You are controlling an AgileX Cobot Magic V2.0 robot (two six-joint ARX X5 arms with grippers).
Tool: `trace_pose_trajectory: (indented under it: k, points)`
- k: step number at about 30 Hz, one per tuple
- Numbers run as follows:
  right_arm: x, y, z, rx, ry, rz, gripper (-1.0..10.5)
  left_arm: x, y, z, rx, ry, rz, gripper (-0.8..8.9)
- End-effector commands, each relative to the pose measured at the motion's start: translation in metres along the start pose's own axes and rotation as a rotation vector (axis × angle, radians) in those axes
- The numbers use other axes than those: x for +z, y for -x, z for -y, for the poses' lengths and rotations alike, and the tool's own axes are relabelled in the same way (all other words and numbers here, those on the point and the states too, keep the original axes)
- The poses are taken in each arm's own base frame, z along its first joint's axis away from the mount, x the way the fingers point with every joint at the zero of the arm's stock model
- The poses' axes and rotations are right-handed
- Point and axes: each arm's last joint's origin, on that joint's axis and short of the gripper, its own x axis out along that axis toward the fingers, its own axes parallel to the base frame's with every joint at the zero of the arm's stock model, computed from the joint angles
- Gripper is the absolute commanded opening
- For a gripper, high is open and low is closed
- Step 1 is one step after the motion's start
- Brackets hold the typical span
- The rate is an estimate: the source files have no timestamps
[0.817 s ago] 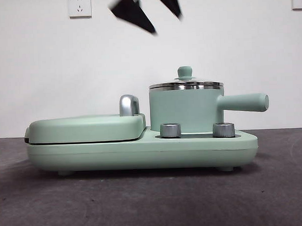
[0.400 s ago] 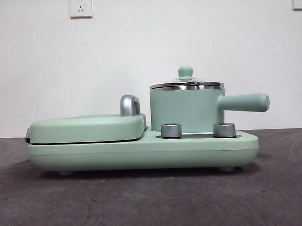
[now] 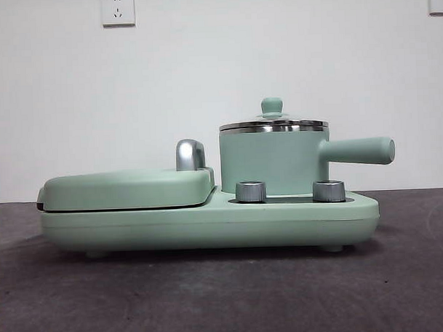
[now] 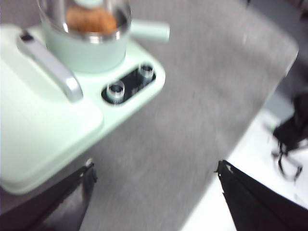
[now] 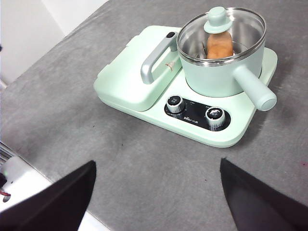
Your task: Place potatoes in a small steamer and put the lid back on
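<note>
Mint-green small steamer [image 3: 274,163], smooth cylinder with steel rim, sits on the matching cooker base [image 3: 209,221] mid-worktop [image 3: 211,297]; its straight rounded handle [image 3: 359,151] lies level, pointing toward the worktop's right edge in the front view. Glass lid [image 5: 222,30] with steel rim and green knob is on. Matte orange-brown potato [image 5: 219,44] lies on its side inside. Left gripper [image 4: 154,197] and right gripper [image 5: 156,192] hover, jaws spread wide, holding nothing.
</note>
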Motion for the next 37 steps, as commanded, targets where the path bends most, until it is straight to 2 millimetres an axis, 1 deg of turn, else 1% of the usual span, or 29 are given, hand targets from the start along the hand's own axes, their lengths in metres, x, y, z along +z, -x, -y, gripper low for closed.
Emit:
trace_pose_trajectory:
  k: [1, 2, 3, 4, 5, 7, 11, 16, 24, 27, 29, 32, 34, 37]
  points:
    - [0.003, 0.001, -0.001, 0.012, 0.022, 0.012, 3.6, -0.019, 0.007, 0.002, 0.009, 0.121, 0.118, 3.73]
    - [0.003, 0.001, -0.001, 0.012, 0.02, 0.012, 2.5, -0.026, 0.008, 0.003, 0.013, 0.14, 0.143, 2.82]
    - [0.003, 0.001, -0.001, 0.012, 0.019, 0.012, 0.8, -0.033, 0.01, 0.003, 0.011, 0.154, 0.166, 0.92]
    - [0.003, 0.001, -0.001, 0.012, 0.02, 0.012, -0.1, -0.039, 0.011, 0.003, 0.011, 0.164, 0.181, 0.05]
    - [0.003, 0.001, -0.001, 0.011, 0.018, 0.013, 0.2, -0.044, 0.012, 0.004, 0.019, 0.168, 0.196, 0.13]
    - [0.003, 0.001, -0.001, 0.008, 0.018, 0.015, 0.2, -0.05, 0.016, 0.004, 0.04, 0.166, 0.206, 0.04]
    - [0.004, 0.001, -0.001, 0.01, 0.021, 0.023, 0.2, -0.056, 0.024, 0.007, 0.049, 0.162, 0.219, 0.06]
    - [0.004, 0.001, -0.002, 0.011, 0.022, 0.028, 0.2, -0.059, 0.028, 0.009, 0.046, 0.155, 0.237, 0.06]
    - [0.005, 0.002, -0.002, 0.012, 0.024, 0.033, 0.2, -0.058, 0.028, 0.009, 0.046, 0.155, 0.238, 0.06]
    - [0.005, 0.002, -0.002, 0.013, 0.024, 0.035, 0.2, -0.062, 0.027, 0.007, 0.06, 0.152, 0.27, 0.06]
    - [0.005, 0.002, -0.002, 0.013, 0.024, 0.035, 0.2, -0.066, 0.023, 0.005, 0.068, 0.148, 0.3, 0.06]
    - [0.005, 0.002, -0.002, 0.012, 0.024, 0.035, 0.2, -0.079, 0.013, -0.004, 0.114, 0.137, 0.394, 0.06]
    - [0.005, 0.002, -0.002, 0.013, 0.024, 0.035, 0.2, -0.093, 0.003, -0.014, 0.177, 0.117, 0.463, 0.06]
    - [0.005, 0.002, -0.002, 0.013, 0.024, 0.036, 0.2, -0.116, -0.012, -0.031, 0.309, 0.048, 0.521, 0.06]
